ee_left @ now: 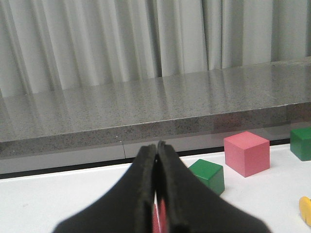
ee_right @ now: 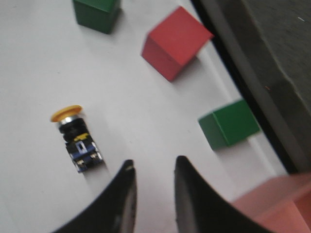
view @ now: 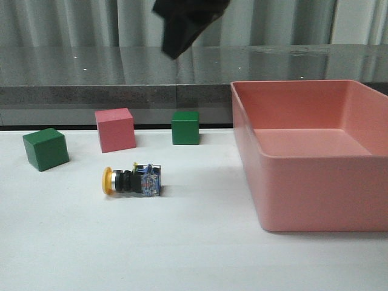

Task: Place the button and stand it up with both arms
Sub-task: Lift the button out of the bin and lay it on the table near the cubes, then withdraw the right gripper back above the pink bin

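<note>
The button (view: pixel 132 180) lies on its side on the white table, yellow cap to the left and blue-and-clear base to the right. In the right wrist view the button (ee_right: pixel 77 138) lies beside and apart from my right gripper (ee_right: pixel 154 167), which is open, empty and above the table. My left gripper (ee_left: pixel 156 148) is shut with nothing held, well above the table's left part; only the button's yellow cap edge (ee_left: pixel 305 209) shows in its view. A black arm part (view: pixel 182 27) hangs at the top of the front view.
A green cube (view: pixel 45 148), a pink cube (view: pixel 115 129) and a second green cube (view: pixel 185 127) stand behind the button. A large pink bin (view: pixel 315 200) fills the right side. A grey ledge (view: pixel 121 97) runs along the table's back.
</note>
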Available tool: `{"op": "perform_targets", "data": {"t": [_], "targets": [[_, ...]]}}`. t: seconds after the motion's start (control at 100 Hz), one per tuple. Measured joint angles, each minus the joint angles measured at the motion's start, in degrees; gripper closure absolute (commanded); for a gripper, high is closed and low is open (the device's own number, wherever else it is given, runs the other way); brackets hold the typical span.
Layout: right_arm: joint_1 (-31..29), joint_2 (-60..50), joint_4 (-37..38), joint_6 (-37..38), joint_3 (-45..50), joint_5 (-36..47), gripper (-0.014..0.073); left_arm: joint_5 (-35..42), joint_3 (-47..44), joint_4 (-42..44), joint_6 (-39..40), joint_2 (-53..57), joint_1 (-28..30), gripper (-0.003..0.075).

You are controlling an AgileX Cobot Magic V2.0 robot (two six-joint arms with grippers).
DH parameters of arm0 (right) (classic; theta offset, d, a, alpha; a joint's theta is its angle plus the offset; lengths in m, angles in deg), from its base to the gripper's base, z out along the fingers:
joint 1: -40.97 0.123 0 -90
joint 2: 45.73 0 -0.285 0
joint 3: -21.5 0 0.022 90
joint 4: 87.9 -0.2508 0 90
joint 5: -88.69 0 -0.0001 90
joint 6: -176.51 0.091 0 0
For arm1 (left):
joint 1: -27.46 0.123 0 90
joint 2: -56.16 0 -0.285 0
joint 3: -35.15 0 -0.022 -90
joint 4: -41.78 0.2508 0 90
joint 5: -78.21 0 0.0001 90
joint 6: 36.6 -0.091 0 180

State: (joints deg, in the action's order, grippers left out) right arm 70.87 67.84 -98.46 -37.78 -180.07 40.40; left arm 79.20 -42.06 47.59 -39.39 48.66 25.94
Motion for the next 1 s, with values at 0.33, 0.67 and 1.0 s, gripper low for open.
{"op": "perform_targets", "data": {"t": [0.33,0.67,1.0], "targets": [[-14.91,-13.22,0.00,7.17,10.56,-1.30,0.0655,0.00,0.00,0.00,0.00,0.00,0.00,0.0740],[-20.06,-43.67,-0.21,11.37,49.74,22.49,0.0655,0.00,0.00,0.00,0.00,0.00,0.00,0.0740],[-25.98,-70.29,-0.21,14.07,73.93,29.92,0.0655,0.00,0.00,0.00,0.00,0.00,0.00,0.0740]]}}
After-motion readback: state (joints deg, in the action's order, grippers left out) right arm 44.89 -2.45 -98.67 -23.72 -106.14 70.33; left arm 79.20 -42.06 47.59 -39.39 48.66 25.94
